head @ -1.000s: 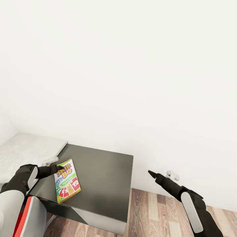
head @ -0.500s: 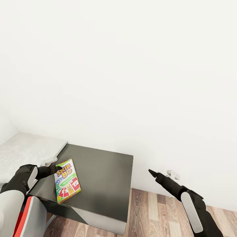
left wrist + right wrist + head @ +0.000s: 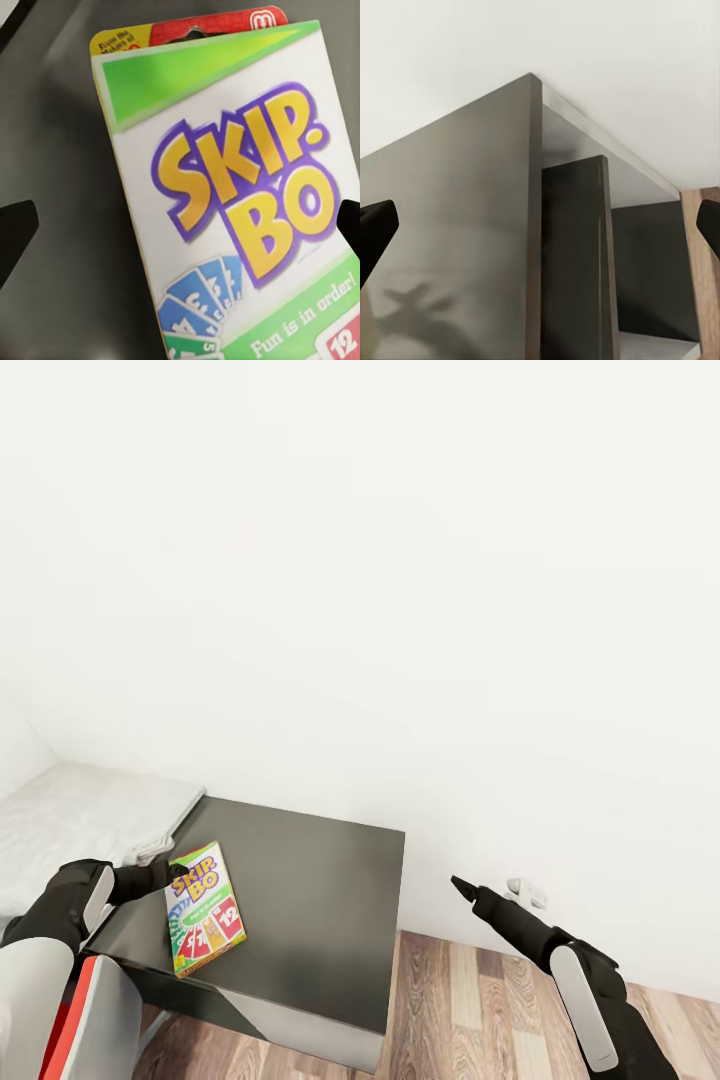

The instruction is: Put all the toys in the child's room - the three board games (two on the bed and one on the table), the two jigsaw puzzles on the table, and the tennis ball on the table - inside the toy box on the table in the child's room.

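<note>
Skip-Bo box [image 3: 205, 909] flat on dark table [image 3: 310, 920], near its left edge; left gripper [image 3: 170, 872] at box's top corner, fingers apart astride it; right gripper [image 3: 460, 886] off table's right side, fingers apart

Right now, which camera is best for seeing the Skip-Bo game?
The left wrist view: the Skip-Bo box is close up, its name easy to read. The head view shows the whole box, small, at the dark table section's left edge by the left gripper.
</note>
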Robot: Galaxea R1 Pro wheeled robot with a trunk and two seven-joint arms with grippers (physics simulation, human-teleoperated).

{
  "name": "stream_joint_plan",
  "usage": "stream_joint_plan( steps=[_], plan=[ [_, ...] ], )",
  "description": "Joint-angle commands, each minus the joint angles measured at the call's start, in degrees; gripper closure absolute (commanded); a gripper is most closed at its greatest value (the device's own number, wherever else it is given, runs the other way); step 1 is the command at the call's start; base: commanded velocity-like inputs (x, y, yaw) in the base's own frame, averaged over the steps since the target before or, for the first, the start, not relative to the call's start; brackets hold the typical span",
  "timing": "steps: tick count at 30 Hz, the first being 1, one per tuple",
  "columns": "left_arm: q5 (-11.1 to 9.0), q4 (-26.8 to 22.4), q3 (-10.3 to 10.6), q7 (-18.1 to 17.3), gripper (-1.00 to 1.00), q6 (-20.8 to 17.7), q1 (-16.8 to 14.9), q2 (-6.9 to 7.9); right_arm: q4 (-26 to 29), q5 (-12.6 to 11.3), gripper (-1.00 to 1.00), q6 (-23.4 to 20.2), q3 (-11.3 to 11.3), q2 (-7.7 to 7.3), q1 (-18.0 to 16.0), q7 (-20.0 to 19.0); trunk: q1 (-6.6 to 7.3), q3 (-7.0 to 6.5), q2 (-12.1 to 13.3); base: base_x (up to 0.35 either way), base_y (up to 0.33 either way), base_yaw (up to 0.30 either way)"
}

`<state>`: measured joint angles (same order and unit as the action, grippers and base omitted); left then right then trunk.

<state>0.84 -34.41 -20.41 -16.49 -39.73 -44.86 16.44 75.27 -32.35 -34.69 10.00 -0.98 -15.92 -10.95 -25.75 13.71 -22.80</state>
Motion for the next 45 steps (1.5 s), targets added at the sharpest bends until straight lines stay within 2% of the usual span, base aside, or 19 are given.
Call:
stream_joint_plan(
  steps=[1,10,32,45],
  plan=[
    [0.0,-0.1,-0.2,-0.3,-1.0,-0.3,-0.1,-0.02,0.0,-0.1,-1.0,-0.4,0.1,0.01,-0.1,-0.2,-0.03,0.17,-0.1,0.0,0.0,0.0],
    [-1.2,-0.1,-0.2,-0.4,-1.0,-0.1,-0.1,0.02,0.0,0.0,-1.0,-0.4,0.1,0.01,-0.1,-0.2,-0.03,0.83,-0.1,0.0,0.0,0.0],
    [-1.4,-0.1,-0.2,-0.8,-1.0,0.0,-0.1,0.08,0.0,0.0,-1.0,-0.3,0.1,0.01,0.0,-0.2,-0.03,2.57,-0.1,0.0,-0.002,0.0],
    [-1.4,-0.1,-0.2,-1.0,-1.0,0.0,-0.1,0.08,0.0,0.0,-1.0,-0.1,0.1,0.01,0.0,-0.4,-0.03,3.26,-0.1,0.0,-0.153,0.0]
  ],
)
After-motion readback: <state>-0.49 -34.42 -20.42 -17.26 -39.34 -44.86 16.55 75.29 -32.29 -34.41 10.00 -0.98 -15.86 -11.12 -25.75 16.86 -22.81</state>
